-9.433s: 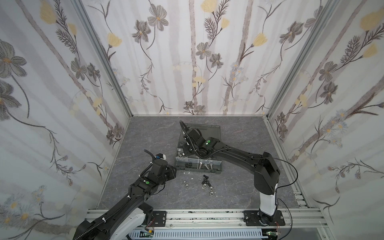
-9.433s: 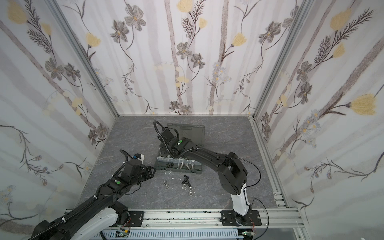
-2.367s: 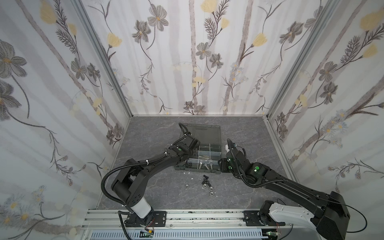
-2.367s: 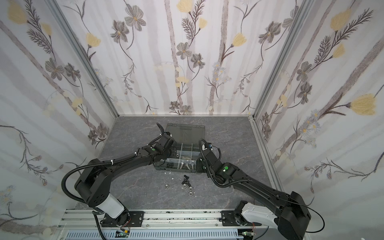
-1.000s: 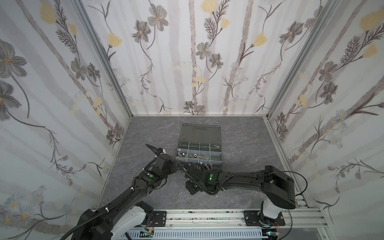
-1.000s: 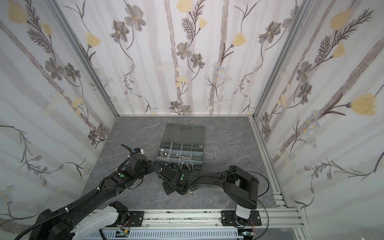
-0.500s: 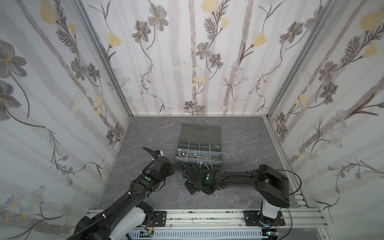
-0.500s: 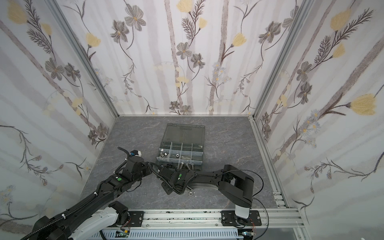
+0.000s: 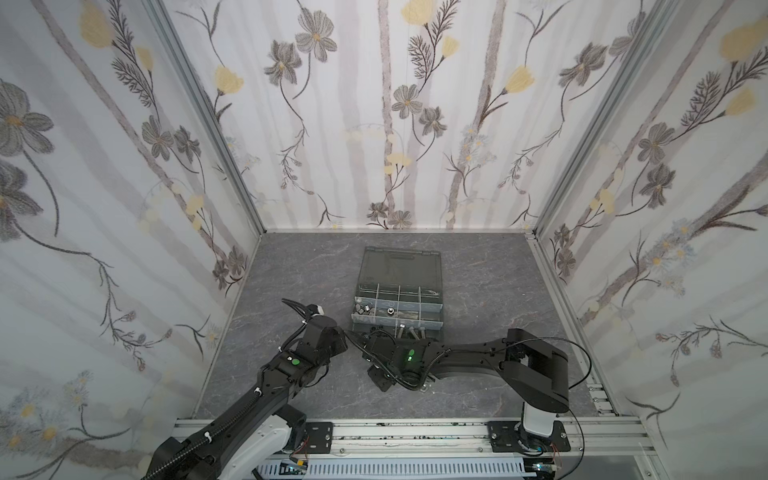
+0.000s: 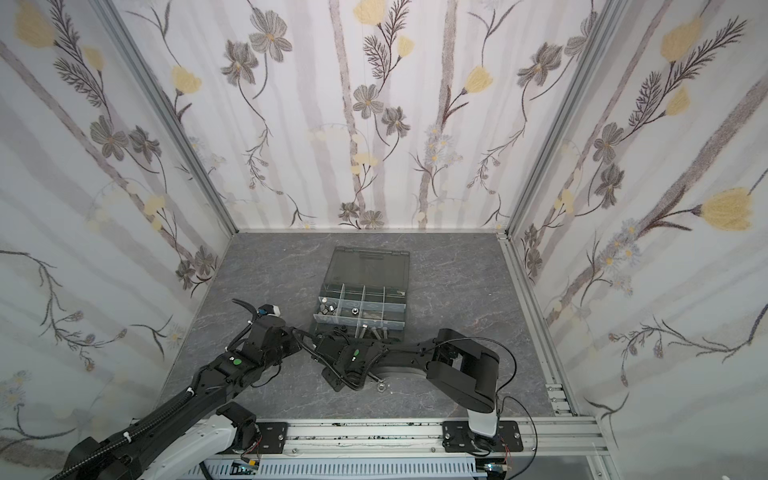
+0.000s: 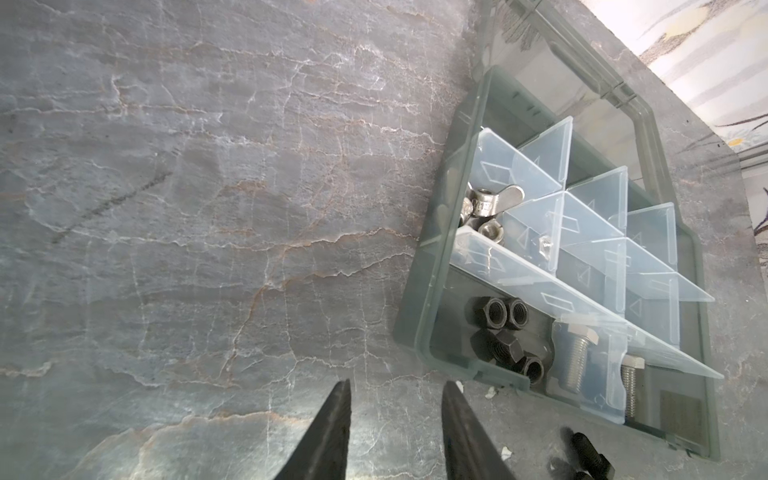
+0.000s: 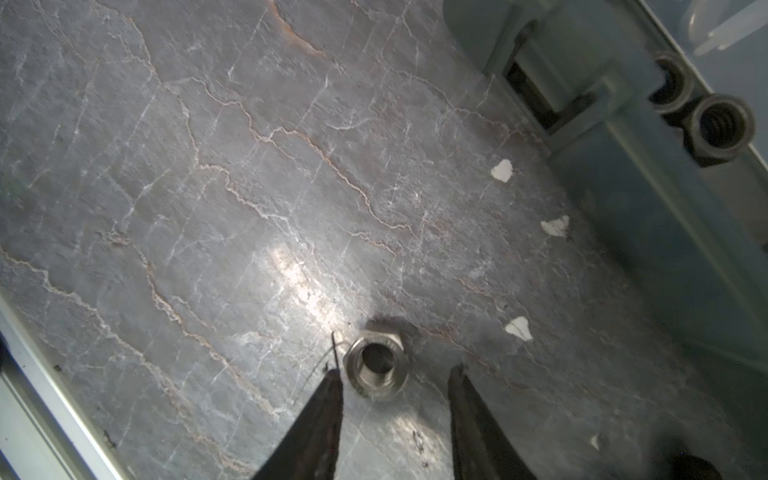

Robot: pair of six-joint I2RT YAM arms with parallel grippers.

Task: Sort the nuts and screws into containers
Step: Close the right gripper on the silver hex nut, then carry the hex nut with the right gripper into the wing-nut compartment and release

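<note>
Right end effector [image 12: 395,368] is low over the surface [image 12: 208,187], jaws partly open, nothing clamped. 1 silver hex nut [image 12: 376,365] lies flat on the surface between the fingertips, just beside 1 finger [image 12: 320,411] with a clear gap to the other. A few white flecks [image 12: 503,170] lie between it and the organiser case [image 12: 623,199]. In both top views the right arm reaches across the middle along the near wall of the case [image 9: 441,307] [image 10: 405,309]. The lid [image 9: 401,266] is folded open and lies flat behind the case. A 2nd loose silver nut [image 10: 380,387] lies on the surface just beside that arm. Left end effector [image 11: 397,376] has its jaws narrowly apart and empty, over bare surface just beside the case's near corner. Inside the case, pale dividers [image 11: 540,232] split the compartments. Black hex nuts [image 11: 503,332] are clustered in the corner compartment. 2 bolts [image 11: 575,365] lie next to them with 1 divider between the pair. A wing nut [image 11: 492,199] and silver nuts lie in the compartment across the long divider. A black part [image 11: 586,457] lies on the surface just outside the case wall, and I can't tell whether it is a screw or a nut.
</note>
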